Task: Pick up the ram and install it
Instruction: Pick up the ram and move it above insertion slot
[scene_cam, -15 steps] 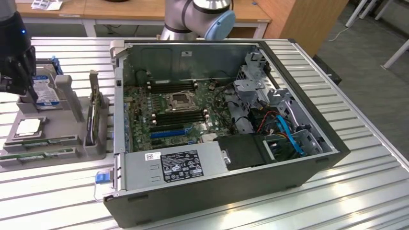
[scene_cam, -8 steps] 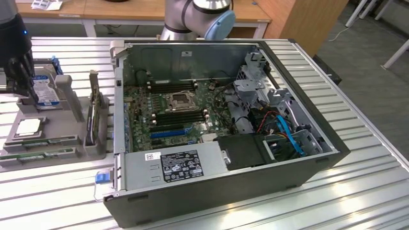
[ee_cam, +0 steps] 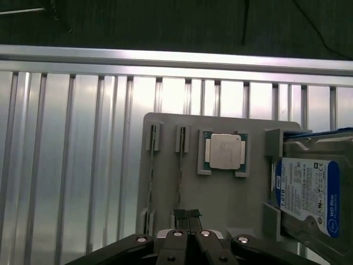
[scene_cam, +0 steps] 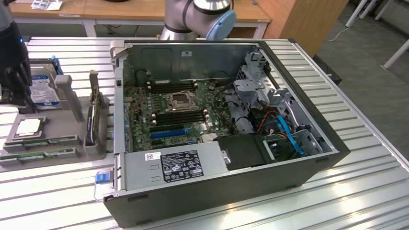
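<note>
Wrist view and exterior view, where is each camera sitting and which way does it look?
Exterior view: sits high off the arm, looks down slantwise at the open computer case on the slatted table; the arm's joint shows beyond the case.
Wrist view: rides on the wrist, looks straight down on the grey holder; the shut claw shows, close to one ram stick.
Shared: the holder, its CPU chip and hard drive, and the table.

Bright glare on table slats [ee_cam: 171, 91], probably overhead light.

Hard drive [ee_cam: 306, 193] near gripper [ee_cam: 187, 214]
</note>
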`<state>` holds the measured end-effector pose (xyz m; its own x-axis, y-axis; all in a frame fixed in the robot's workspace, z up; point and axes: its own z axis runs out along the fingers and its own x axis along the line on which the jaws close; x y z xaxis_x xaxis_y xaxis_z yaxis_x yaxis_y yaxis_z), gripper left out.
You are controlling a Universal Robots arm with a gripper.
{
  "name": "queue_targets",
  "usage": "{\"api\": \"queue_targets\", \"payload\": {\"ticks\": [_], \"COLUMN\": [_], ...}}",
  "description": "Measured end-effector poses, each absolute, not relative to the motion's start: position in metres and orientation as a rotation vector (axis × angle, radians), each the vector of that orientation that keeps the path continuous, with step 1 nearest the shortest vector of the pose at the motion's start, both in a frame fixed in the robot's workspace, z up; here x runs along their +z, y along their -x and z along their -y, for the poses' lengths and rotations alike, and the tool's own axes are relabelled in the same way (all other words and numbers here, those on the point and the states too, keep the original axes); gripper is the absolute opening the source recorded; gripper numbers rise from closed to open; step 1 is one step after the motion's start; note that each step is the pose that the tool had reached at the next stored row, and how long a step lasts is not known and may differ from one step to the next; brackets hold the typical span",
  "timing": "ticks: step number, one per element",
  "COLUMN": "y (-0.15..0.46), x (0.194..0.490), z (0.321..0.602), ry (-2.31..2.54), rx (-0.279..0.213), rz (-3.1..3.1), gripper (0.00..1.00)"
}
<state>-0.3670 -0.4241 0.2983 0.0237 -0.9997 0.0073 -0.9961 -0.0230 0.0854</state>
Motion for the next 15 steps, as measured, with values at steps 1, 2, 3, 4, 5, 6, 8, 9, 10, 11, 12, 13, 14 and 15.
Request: {"api": "queue_targets", "payload": {"ticks": [1, 2, 3, 4, 5, 6, 8, 9, 10, 11, 12, 13, 14, 15], "y": [0.3672, 0.3674, 0.3677, 0.3684, 0.3692, 0.3692, 0.3692, 0.3695, 0.3704, 0.3707, 0.3707, 0.371, 0.3714, 0.3718], "x": [0.2979, 0.2977, 0.2975, 0.2975, 0.2973, 0.2974, 0.2973, 0.2972, 0.297, 0.2969, 0.2965, 0.295, 0.2932, 0.2913], "z": [0.4284, 0.4324, 0.4354, 0.4367, 0.4369, 0.437, 0.437, 0.437, 0.437, 0.437, 0.437, 0.4371, 0.4371, 0.4373], "ry": [-2.2, -2.2, -2.202, -2.204, -2.207, -2.209, -2.209, -2.209, -2.211, -2.211, -2.211, -2.211, -2.211, -2.211], "rx": [-0.083, -0.081, -0.079, -0.074, -0.065, -0.06, -0.06, -0.059, -0.056, -0.055, -0.055, -0.055, -0.055, -0.055], "rz": [2.149, 2.15, 2.151, 2.152, 2.155, 2.156, 2.156, 2.156, 2.158, 2.158, 2.158, 2.158, 2.158, 2.158], "gripper": [0.1, 0.1, 0.1, 0.1, 0.1, 0.1, 0.1, 0.1, 0.1, 0.1, 0.1, 0.1, 0.1, 0.1]}}
